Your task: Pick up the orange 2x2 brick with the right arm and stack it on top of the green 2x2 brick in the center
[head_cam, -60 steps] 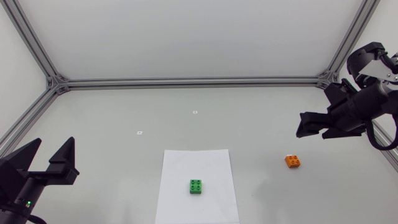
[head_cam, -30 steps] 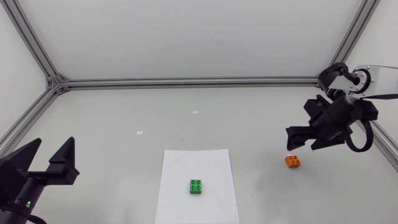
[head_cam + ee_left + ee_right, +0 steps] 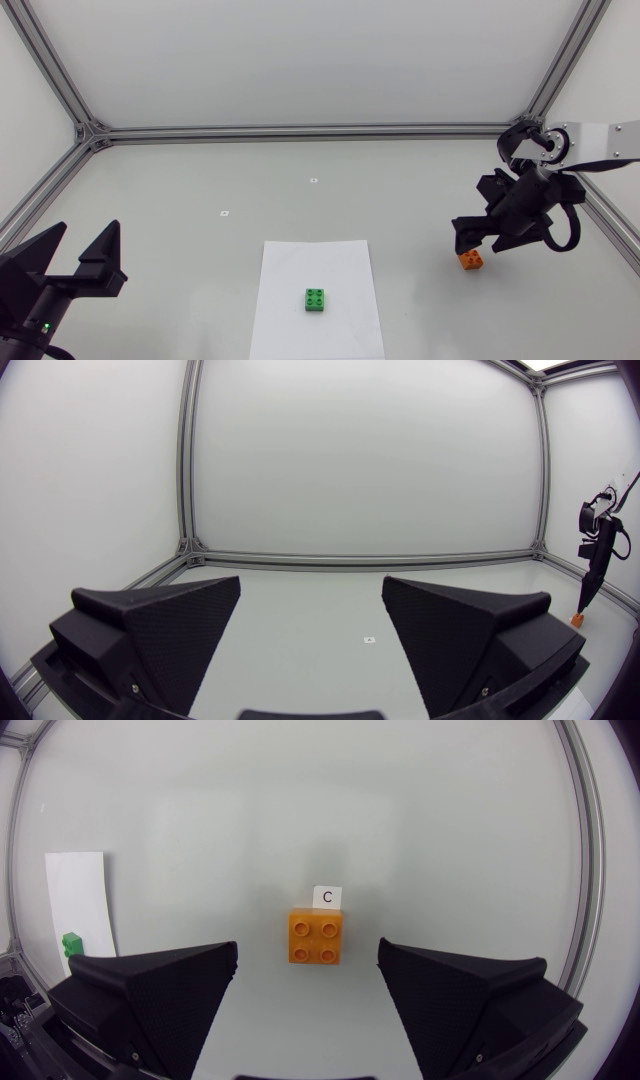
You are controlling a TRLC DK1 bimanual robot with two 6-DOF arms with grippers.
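Slippage looks the main risk: the right end effector (image 3: 478, 237), fingers spread wide, hangs over the orange brick (image 3: 316, 937) lying untouched on the tabletop (image 3: 200, 180). An off-centre close could twist it, spoiling alignment with the green brick (image 3: 316, 299), well apart at eight o'clock.
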